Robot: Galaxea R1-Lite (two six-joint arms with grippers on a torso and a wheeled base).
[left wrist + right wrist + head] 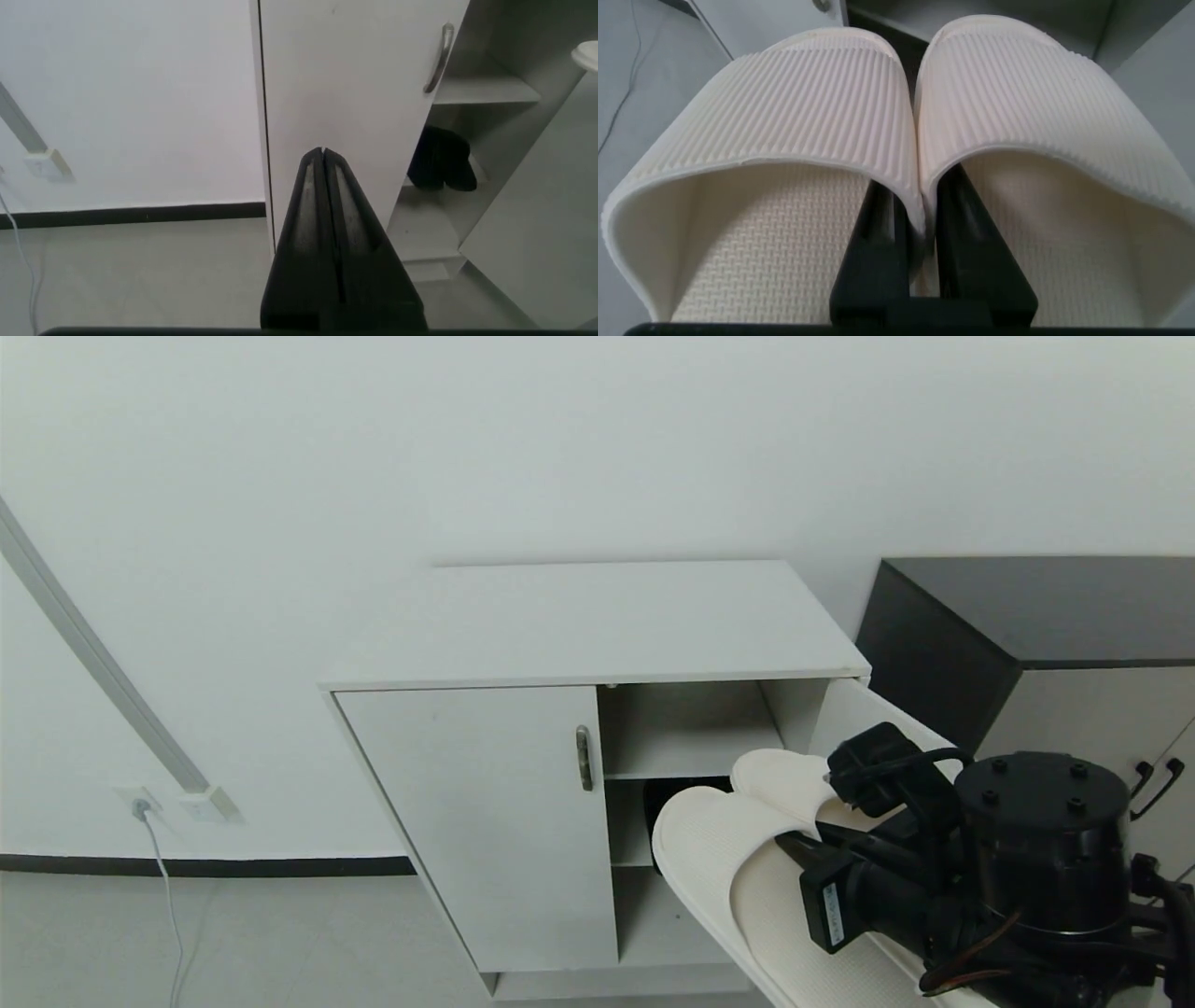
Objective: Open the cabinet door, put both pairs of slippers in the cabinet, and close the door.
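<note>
The white cabinet (597,616) has its left door (485,821) closed and its right door (868,714) swung open, showing the shelves (691,756). A dark pair of slippers (447,161) lies on the middle shelf inside. My right gripper (822,845) is shut on a pair of white ribbed slippers (709,840), pinching their two inner walls together (920,201). It holds them toes-first just in front of the open half. My left gripper (323,159) is shut with nothing in it, low in front of the closed door (346,75).
A dark-topped cabinet (1027,616) stands close on the right, behind the open door. A metal handle (583,758) is on the closed door's inner edge. A wall socket with a cable (140,803) and bare floor lie to the left.
</note>
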